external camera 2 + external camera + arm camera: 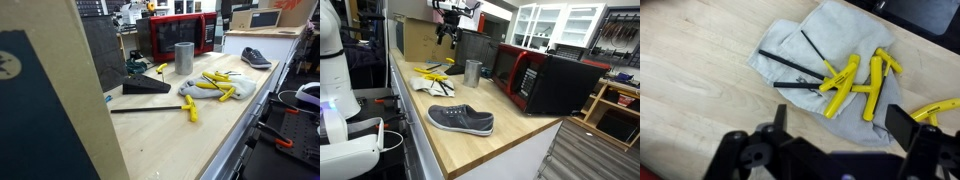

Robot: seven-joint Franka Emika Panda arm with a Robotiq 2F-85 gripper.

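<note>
Grey shoe [460,120] in foreground, lower centre of an exterior view, on wooden counter [515,122]. Behind it, left of centre, grey cloth [423,81] strewn with yellow T-handle hex keys [437,69]. Metal cup [472,71] near cloth's right; red microwave [525,78] beyond at right. Farthest, top of frame, gripper [445,33] hangs well above cloth. Wrist view: jaws spread wide, nothing held, hex keys on cloth below.
</note>
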